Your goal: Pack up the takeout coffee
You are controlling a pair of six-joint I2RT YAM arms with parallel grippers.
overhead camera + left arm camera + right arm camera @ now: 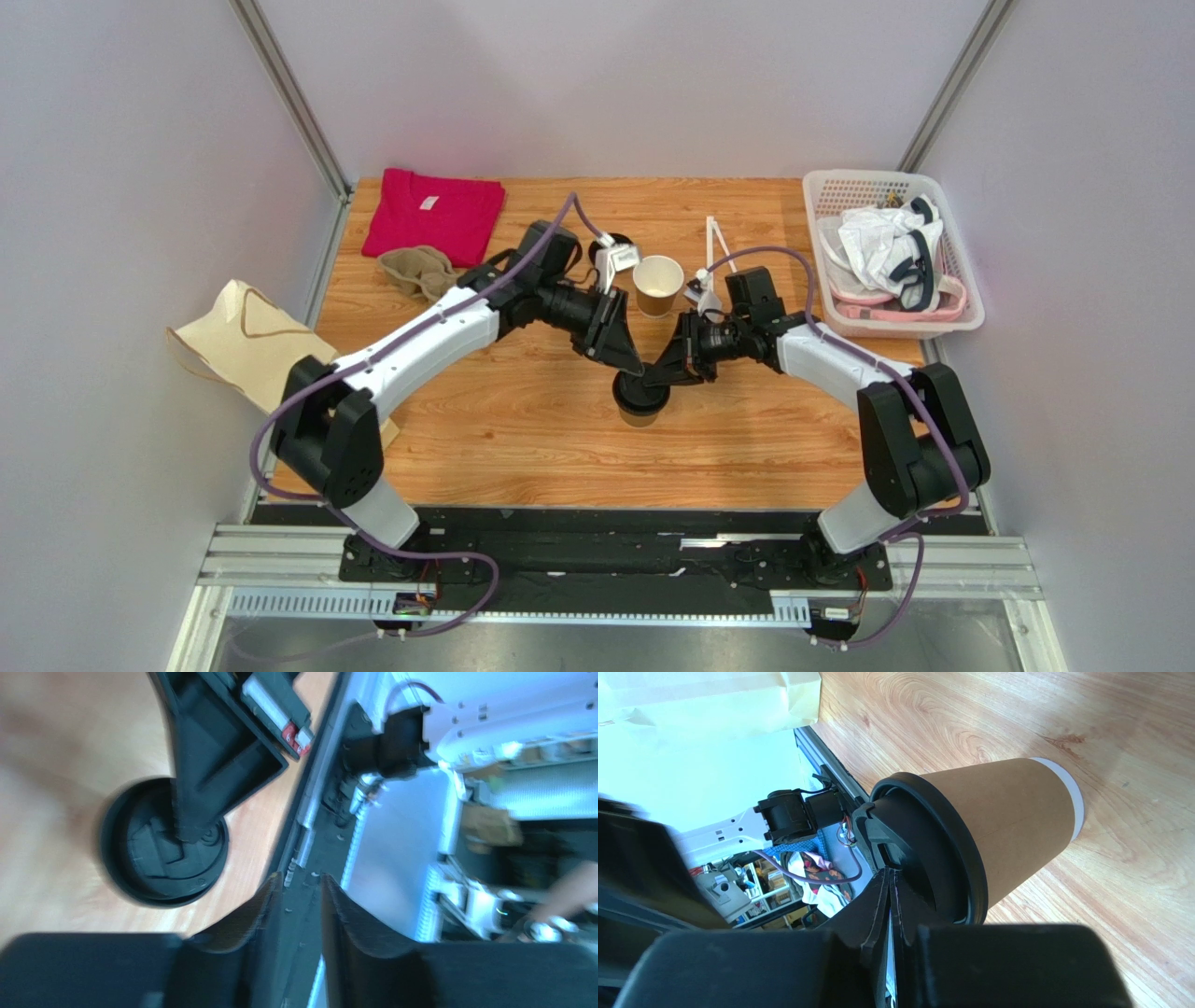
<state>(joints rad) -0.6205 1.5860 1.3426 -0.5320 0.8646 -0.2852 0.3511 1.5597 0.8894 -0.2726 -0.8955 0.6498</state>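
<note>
Looking down from the overhead camera, I have the wooden table (533, 434) filling the middle, with the left arm (421, 336) and right arm (842, 367) both reaching in to meet at its centre. A white basket (870, 178) of crumpled clothes sits at the far right corner. A cream paper bag (232, 336) hangs off the left edge, and a red cloth (432, 213) lies at the far left. The takeout coffee (640, 408) stands upright at the centre of the table, lid on, a little nearer to me than an open cup (658, 284) with a white inside. My right gripper (889, 875) has its jaws drawn almost together, tips touching the top of the black lid; whether they pinch anything I cannot tell. My left gripper (302, 880) is just beside the coffee, jaws parted with nothing between them
</note>
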